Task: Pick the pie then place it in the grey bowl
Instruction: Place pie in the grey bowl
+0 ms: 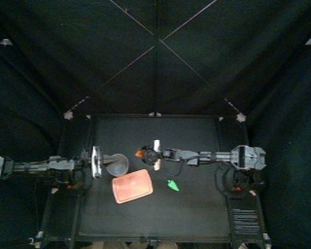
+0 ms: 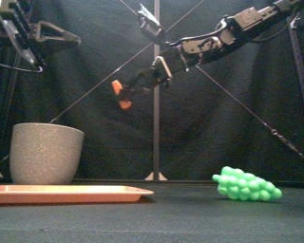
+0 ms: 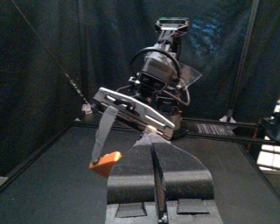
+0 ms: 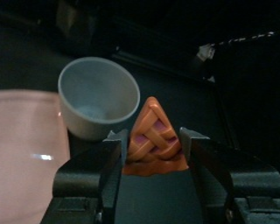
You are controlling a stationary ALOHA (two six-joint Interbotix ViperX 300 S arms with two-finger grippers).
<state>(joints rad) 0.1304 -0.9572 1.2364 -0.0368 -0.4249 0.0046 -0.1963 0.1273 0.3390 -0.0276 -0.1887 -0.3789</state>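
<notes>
Pinching the pie [image 4: 152, 118], the right pincer [image 4: 152, 140] covers its lower edges.

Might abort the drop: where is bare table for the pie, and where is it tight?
Free: the table at front right, past the green grapes, and the strip along its back edge. Crowded: left of centre, where grey cup, pink tray and the right pincer holding the pie bunch together.
</notes>
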